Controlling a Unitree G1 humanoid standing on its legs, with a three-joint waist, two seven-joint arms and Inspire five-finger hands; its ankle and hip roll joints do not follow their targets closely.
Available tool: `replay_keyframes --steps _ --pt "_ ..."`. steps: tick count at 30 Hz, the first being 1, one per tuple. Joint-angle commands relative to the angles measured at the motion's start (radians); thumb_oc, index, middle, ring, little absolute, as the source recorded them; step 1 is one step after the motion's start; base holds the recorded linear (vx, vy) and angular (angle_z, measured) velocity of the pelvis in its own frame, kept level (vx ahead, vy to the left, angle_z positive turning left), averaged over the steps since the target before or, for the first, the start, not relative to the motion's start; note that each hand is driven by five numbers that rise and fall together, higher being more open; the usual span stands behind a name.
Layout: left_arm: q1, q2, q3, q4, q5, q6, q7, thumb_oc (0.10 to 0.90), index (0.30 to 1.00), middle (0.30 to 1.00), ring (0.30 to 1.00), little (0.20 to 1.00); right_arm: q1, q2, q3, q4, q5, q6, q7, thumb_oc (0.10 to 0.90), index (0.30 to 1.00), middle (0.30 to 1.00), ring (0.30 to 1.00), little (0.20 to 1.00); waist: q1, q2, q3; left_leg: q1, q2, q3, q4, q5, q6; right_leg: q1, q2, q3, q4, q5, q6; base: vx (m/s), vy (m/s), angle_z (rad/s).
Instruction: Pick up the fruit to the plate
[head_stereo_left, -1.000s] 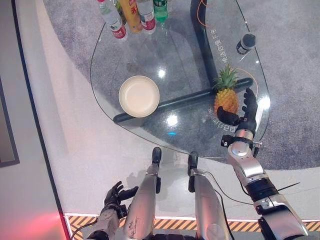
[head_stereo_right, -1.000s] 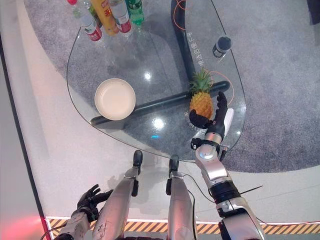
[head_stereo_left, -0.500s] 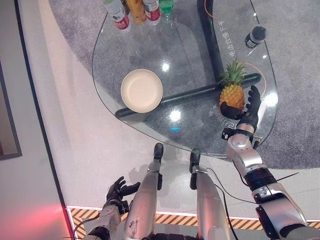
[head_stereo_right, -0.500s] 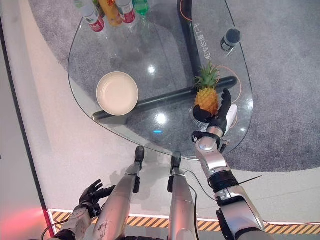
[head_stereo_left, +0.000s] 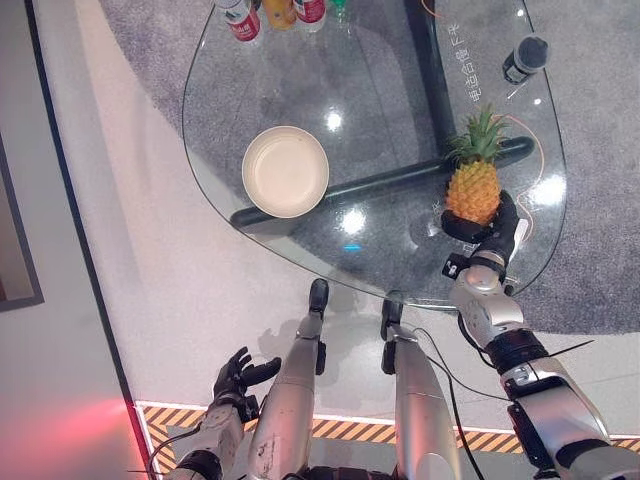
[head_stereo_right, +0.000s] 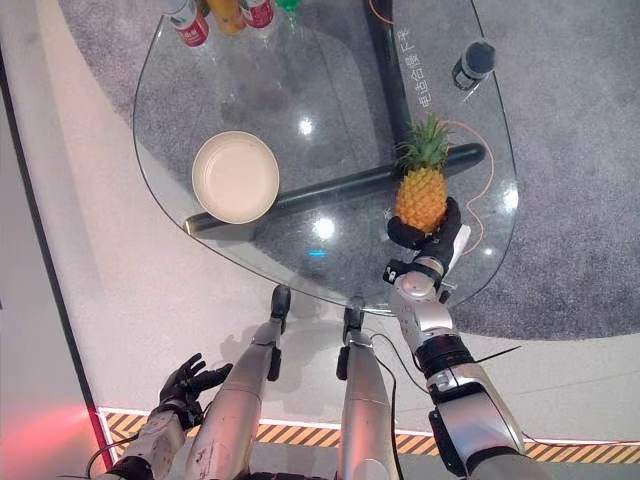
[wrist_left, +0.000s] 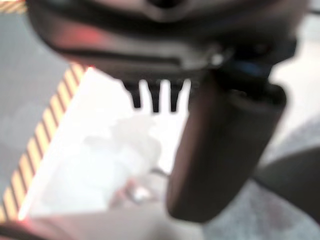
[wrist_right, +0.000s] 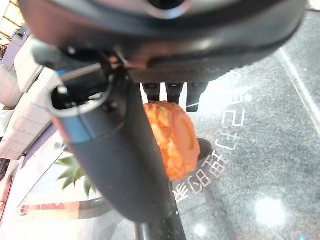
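A pineapple (head_stereo_left: 473, 186) stands upright on the right side of the round glass table (head_stereo_left: 230, 90). My right hand (head_stereo_left: 482, 230) is at its base, thumb curled across the near side and fingers (head_stereo_left: 507, 214) behind it. In the right wrist view the orange pineapple (wrist_right: 172, 137) sits between the thumb (wrist_right: 115, 155) and the fingers. The empty cream plate (head_stereo_left: 285, 171) lies on the table's left part, well apart from the fruit. My left hand (head_stereo_left: 238, 374) hangs low beside the body, fingers relaxed, holding nothing.
Several bottles (head_stereo_left: 240, 20) stand at the table's far edge. A dark bottle (head_stereo_left: 525, 58) stands at the far right, with a thin orange cable (head_stereo_left: 536, 150) curving near the pineapple. The table's dark base bar (head_stereo_left: 380, 185) shows through the glass between plate and fruit.
The right hand has gone from standing beside the pineapple with straight fingers to being lowered around its base, still open. The camera view has shifted a little. The left hand stays low.
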Motion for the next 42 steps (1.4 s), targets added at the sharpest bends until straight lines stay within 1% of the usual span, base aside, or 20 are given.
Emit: replay_keyframes --steps 1,4,7,13,19,20,21,22,29,33,35,37,42 --pt "0.041 -0.026 -0.038 -0.026 -0.027 -0.026 0.037 0.800 0.900 0.900 0.900 0.900 -0.020 -0.053 -0.007 -0.050 0.014 -0.040 -0.015 0.800 0.900 0.900 0.900 0.900 0.006 0.018 -0.011 -0.031 -0.102 0.006 0.122 -0.124 0.041 0.013 0.044 -0.039 -0.123 0.114 -0.015 0.00 0.000 0.00" --pt "0.045 -0.026 -0.043 -0.036 -0.030 -0.032 0.037 0.800 0.900 0.900 0.900 0.900 -0.027 -0.055 -0.004 -0.045 0.018 -0.041 -0.008 0.800 0.900 0.900 0.900 0.900 0.007 0.020 -0.011 -0.034 -0.104 0.005 0.125 -0.126 0.042 0.008 0.045 -0.038 -0.118 0.114 -0.014 0.00 0.000 0.00" --pt "0.044 -0.028 -0.043 -0.042 -0.043 -0.038 0.038 0.800 0.900 0.900 0.900 0.900 -0.039 -0.057 -0.004 -0.039 0.008 -0.056 -0.001 0.800 0.900 0.900 0.900 0.900 0.009 0.021 -0.011 -0.040 -0.106 0.004 0.130 -0.126 0.042 0.002 0.046 -0.038 -0.116 0.116 -0.014 0.00 0.000 0.00" --pt "0.051 -0.027 -0.055 -0.051 -0.043 -0.033 0.041 0.800 0.900 0.900 0.900 0.900 -0.071 -0.076 -0.011 -0.024 -0.019 -0.070 0.018 0.800 0.900 0.900 0.900 0.900 0.020 0.024 -0.011 -0.047 -0.108 -0.003 0.143 -0.134 0.041 -0.004 0.044 -0.046 -0.104 0.111 -0.009 0.00 -0.001 0.01" --pt "0.052 -0.022 -0.059 -0.058 -0.049 -0.037 0.035 0.800 0.900 0.900 0.900 0.900 -0.115 -0.104 -0.009 0.001 -0.027 -0.053 0.029 0.800 0.900 0.900 0.900 0.900 0.026 0.030 -0.011 -0.053 -0.109 -0.007 0.138 -0.130 0.044 -0.017 0.044 -0.050 -0.099 0.111 -0.009 0.00 0.001 0.01" --pt "0.052 -0.020 -0.059 -0.063 -0.052 -0.036 0.034 0.800 0.900 0.900 0.900 0.900 -0.122 -0.110 -0.009 0.004 -0.027 -0.043 0.032 0.438 0.589 0.589 0.589 0.538 0.028 0.031 -0.011 -0.056 -0.110 -0.008 0.137 -0.129 0.044 -0.020 0.045 -0.051 -0.099 0.112 -0.009 0.00 0.000 0.00" --pt "0.052 -0.019 -0.058 -0.064 -0.051 -0.037 0.033 0.800 0.900 0.900 0.900 0.900 -0.124 -0.112 -0.011 0.005 -0.026 -0.037 0.035 0.350 0.514 0.514 0.514 0.450 0.028 0.031 -0.011 -0.058 -0.110 -0.008 0.138 -0.129 0.044 -0.022 0.045 -0.052 -0.098 0.111 -0.008 0.00 0.000 0.00" --pt "0.053 -0.017 -0.059 -0.063 -0.054 -0.041 0.029 0.800 0.900 0.900 0.900 0.900 -0.132 -0.115 -0.008 0.012 -0.023 -0.030 0.039 0.100 0.300 0.300 0.300 0.200 0.030 0.032 -0.011 -0.061 -0.110 -0.009 0.138 -0.128 0.044 -0.025 0.045 -0.052 -0.097 0.111 -0.008 0.00 0.000 0.00" --pt "0.055 -0.016 -0.062 -0.070 -0.063 -0.052 0.024 0.800 0.900 0.900 0.900 0.900 -0.143 -0.128 0.001 0.046 -0.009 -0.002 0.041 0.100 0.300 0.300 0.300 0.200 0.035 0.036 -0.011 -0.067 -0.112 -0.011 0.142 -0.127 0.043 -0.032 0.043 -0.056 -0.091 0.110 -0.009 0.00 0.000 0.00" --pt "0.054 -0.011 -0.059 -0.077 -0.063 -0.059 0.028 0.800 0.900 0.900 0.900 0.900 -0.145 -0.134 0.009 0.072 0.000 0.034 0.046 0.100 0.300 0.300 0.300 0.200 0.039 0.037 -0.011 -0.066 -0.112 -0.012 0.141 -0.127 0.044 -0.031 0.042 -0.058 -0.090 0.108 -0.009 0.00 0.000 0.00" --pt "0.052 -0.010 -0.057 -0.079 -0.064 -0.065 0.029 0.800 0.900 0.900 0.900 0.900 -0.146 -0.134 0.013 0.080 0.007 0.040 0.048 0.100 0.300 0.300 0.300 0.200 0.040 0.037 -0.011 -0.064 -0.112 -0.012 0.140 -0.127 0.044 -0.028 0.042 -0.061 -0.091 0.108 -0.009 0.00 0.000 0.00" --pt "0.051 -0.006 -0.055 -0.084 -0.069 -0.079 0.032 0.800 0.900 0.900 0.900 0.900 -0.144 -0.135 0.018 0.091 0.020 0.039 0.058 0.100 0.300 0.300 0.300 0.200 0.041 0.037 -0.011 -0.061 -0.112 -0.012 0.138 -0.127 0.044 -0.025 0.041 -0.063 -0.093 0.108 -0.010 0.00 0.000 0.00" --pt "0.042 0.007 -0.037 -0.144 -0.089 -0.143 0.053 0.800 0.900 0.900 0.900 0.900 -0.129 -0.133 0.028 0.094 0.040 0.026 0.073 0.100 0.300 0.300 0.300 0.200 0.040 0.039 -0.011 -0.051 -0.109 -0.010 0.137 -0.126 0.040 -0.015 0.043 -0.061 -0.090 0.104 -0.012 0.00 0.000 0.00"
